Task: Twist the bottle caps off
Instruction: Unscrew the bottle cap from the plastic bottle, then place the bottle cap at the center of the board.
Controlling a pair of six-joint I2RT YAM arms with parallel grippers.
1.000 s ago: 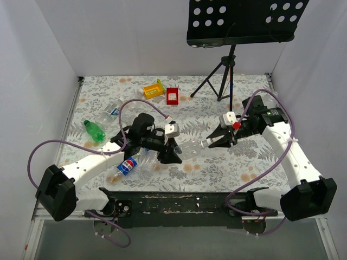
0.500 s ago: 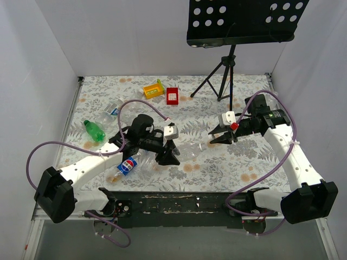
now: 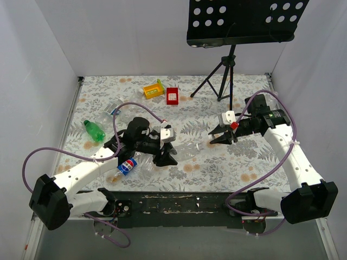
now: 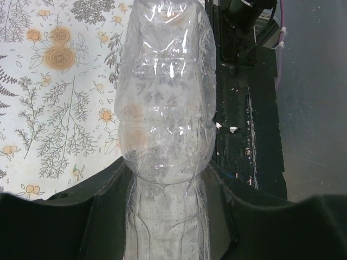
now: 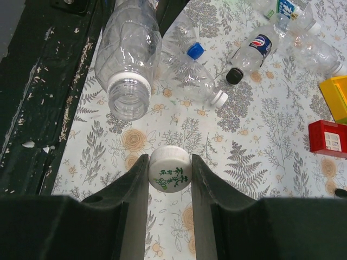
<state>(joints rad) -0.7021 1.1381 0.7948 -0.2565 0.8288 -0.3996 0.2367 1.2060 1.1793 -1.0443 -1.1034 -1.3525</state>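
A clear label-less bottle (image 4: 165,108) lies level above the table, and my left gripper (image 4: 165,216) is shut on its lower body. In the top view that left gripper (image 3: 167,157) sits left of centre, with the bottle (image 3: 187,151) pointing right. Its neck (image 5: 128,100) is open and bare. My right gripper (image 5: 169,162) is shut on a white bottle cap (image 5: 169,169) with green print, held a short way off the neck. From above, the right gripper (image 3: 214,139) hangs just right of the bottle's mouth.
More bottles lie beyond: one blue-capped (image 5: 195,50), one white-capped (image 5: 220,98), and a black-capped Pepsi bottle (image 5: 234,76). A green bottle (image 3: 94,130) lies far left. A yellow tray (image 3: 153,89) and a red tray (image 3: 172,96) stand at the back, beside a tripod stand (image 3: 225,70).
The right gripper has drawn back from the bottle's neck with the white cap in it. The left arm has pulled the bottle a little left and nearer.
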